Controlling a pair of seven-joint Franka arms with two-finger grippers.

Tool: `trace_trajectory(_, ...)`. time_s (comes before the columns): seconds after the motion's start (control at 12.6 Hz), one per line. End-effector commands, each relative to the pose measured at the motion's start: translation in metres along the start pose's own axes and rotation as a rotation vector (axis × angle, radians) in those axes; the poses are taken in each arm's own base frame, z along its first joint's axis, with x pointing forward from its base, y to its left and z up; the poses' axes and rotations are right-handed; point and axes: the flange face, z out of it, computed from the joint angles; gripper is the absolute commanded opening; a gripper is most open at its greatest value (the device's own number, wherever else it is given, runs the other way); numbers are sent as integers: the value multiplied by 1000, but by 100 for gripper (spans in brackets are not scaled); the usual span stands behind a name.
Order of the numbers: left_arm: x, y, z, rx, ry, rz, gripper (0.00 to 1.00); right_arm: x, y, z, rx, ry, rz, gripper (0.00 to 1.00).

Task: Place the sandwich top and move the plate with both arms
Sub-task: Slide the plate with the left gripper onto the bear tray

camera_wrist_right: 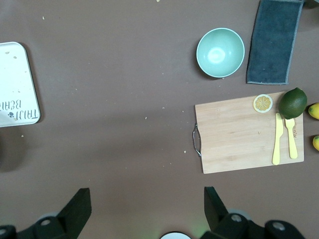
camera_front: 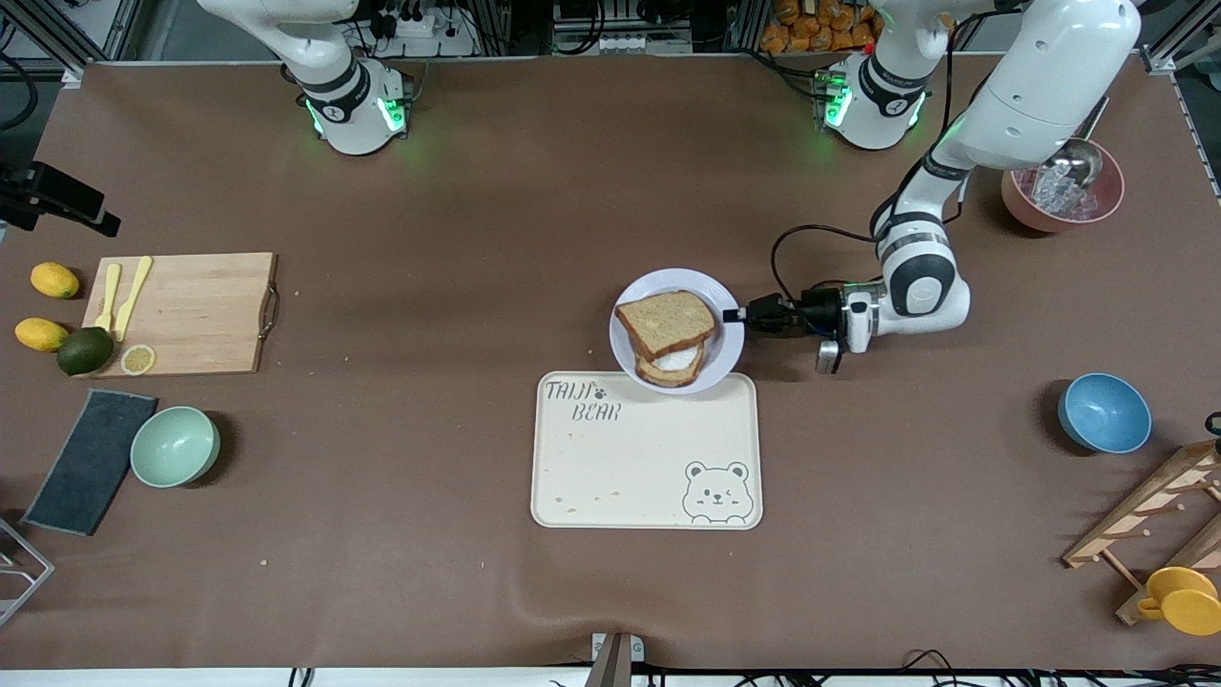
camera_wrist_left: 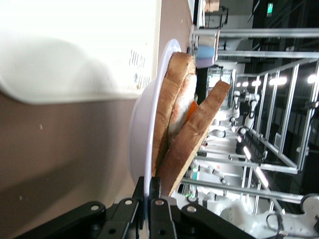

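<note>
Plate (camera_front: 727, 355) rim pinched by left end effector (camera_front: 735, 315)

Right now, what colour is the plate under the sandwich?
Pale lavender-white plate, clearest in the front view.

A brown mat covers the counter (camera_front: 429, 572) edge to edge, wrinkled near its 6 o'clock rim. Along the 12 o'clock edge run aluminium frame rails (camera_front: 534, 29), cables and a power strip (camera_front: 420, 27). The left wrist view shows metal racking (camera_wrist_left: 269, 99) lit by bright strip lights (camera_wrist_left: 256, 82) in a dim room.
</note>
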Motion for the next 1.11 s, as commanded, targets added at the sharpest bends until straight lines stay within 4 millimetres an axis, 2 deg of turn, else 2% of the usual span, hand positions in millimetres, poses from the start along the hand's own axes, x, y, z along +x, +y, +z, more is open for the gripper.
trace_trajectory(0.0,21,15,-14,-59,76,-23,0,0,-1,0,-19,-3,15,100)
trace_trajectory(0.16,35,10,-25,-74,123,-29,0,0,-1,0,-18,-3,14,100)
trace_trajectory(0.4,60,3,-28,-90,167,-25,0,0,0,0,-18,-2,16,100)
trace_trajectory(0.64,79,4,-13,-94,245,-40,0,2,1,3,-18,-9,18,100)
trace_trajectory(1.03,86,-5,21,-85,294,-72,0,3,3,7,-19,-15,17,100)
